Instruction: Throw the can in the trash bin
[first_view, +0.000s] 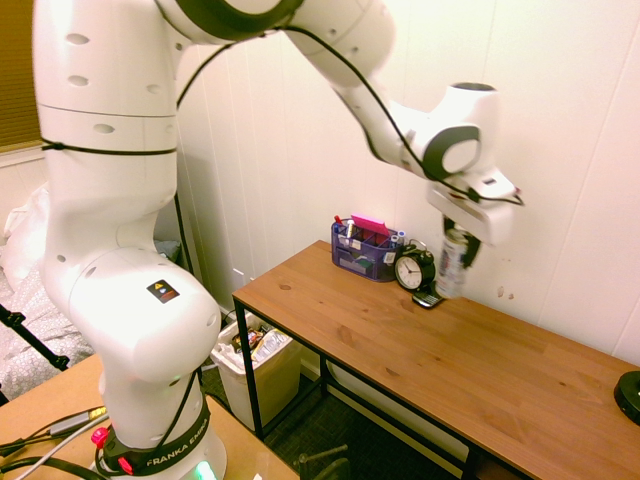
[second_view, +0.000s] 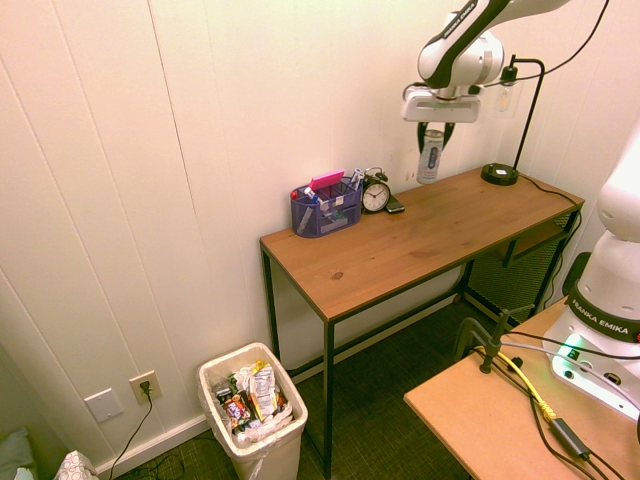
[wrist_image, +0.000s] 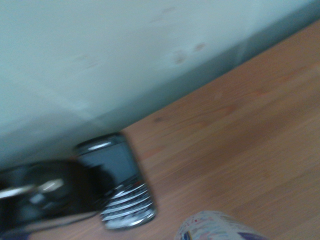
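The white-and-silver can (second_view: 430, 158) hangs upright a little above the back of the wooden table (second_view: 420, 240), with my gripper (second_view: 431, 140) shut on its upper part. From the other side the can (first_view: 452, 266) is just right of the black alarm clock (first_view: 413, 269), close to the wall, held by the gripper (first_view: 456, 245). Its blurred body shows in the wrist view (wrist_image: 220, 227). The off-white trash bin (second_view: 213, 368) stands on the floor off the table's far end, filled with wrappers; its wall is also visible in the first exterior view (first_view: 268, 378).
A blue desk organiser (second_view: 326, 208) with pens stands beside the clock (second_view: 376, 194). A dark phone (wrist_image: 120, 185) lies on the table by the clock. A black lamp base (second_view: 499, 174) sits at the table's other end. The wall runs close behind.
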